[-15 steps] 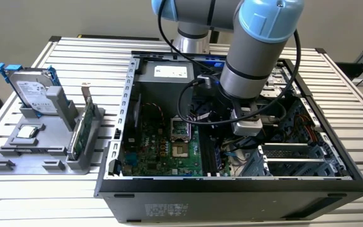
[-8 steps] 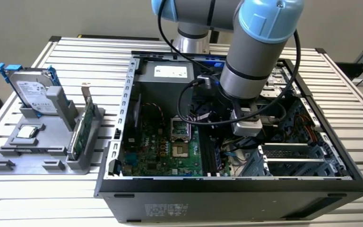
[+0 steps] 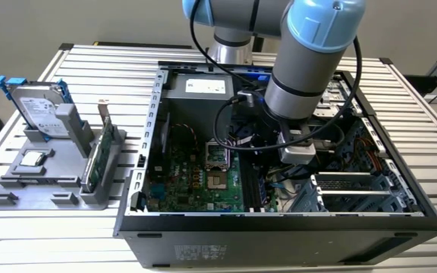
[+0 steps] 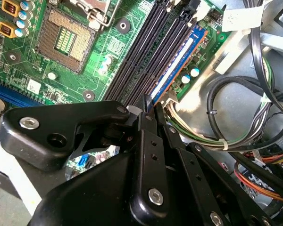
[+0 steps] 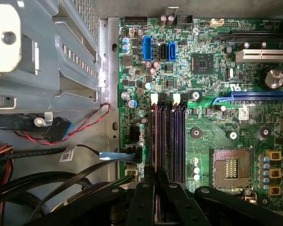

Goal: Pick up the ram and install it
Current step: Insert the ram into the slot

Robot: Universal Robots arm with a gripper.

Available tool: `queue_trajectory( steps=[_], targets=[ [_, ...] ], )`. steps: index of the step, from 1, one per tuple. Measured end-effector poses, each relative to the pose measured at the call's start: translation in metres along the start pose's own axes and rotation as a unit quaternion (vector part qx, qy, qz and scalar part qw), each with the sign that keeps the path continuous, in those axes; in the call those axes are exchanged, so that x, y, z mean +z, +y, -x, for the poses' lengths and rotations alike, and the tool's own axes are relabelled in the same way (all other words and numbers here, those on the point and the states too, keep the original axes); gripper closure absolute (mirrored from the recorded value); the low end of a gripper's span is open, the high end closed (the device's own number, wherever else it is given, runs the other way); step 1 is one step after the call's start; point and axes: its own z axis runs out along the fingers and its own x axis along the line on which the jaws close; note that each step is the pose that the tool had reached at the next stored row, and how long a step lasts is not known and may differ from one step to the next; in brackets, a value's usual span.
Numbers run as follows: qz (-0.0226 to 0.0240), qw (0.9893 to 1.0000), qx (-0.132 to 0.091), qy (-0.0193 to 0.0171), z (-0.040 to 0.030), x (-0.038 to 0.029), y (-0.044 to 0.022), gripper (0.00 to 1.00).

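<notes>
The ram [image 4: 175, 66] is seen seated edge-up in the outermost memory slot of the motherboard [image 4: 108, 47], along the board edge nearest the cable bundle [image 4: 236, 122]. The gripper [image 4: 151, 109] is held closed directly over the near end of the ram, fingertips pinched together just above it; actual contact cannot be judged. In the exterior view the gripper [image 3: 296, 162] is lowered inside the computer case [image 3: 279, 227].

We are seeing the ram [image 4: 175, 69] seated in its slot, its near end hiding behind the gripper [image 4: 148, 109]. The arm [image 3: 309, 62] is covering the case's [image 3: 279, 227] middle; the hard drive is standing clear of the frame's edge.
</notes>
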Motion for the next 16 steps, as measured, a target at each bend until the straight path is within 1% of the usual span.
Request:
queue_trajectory(
  steps=[16],
  targets=[
    [0.0001,1.0,0.0,0.0,0.0001,0.0029,-0.0019,1.0]
  ],
)
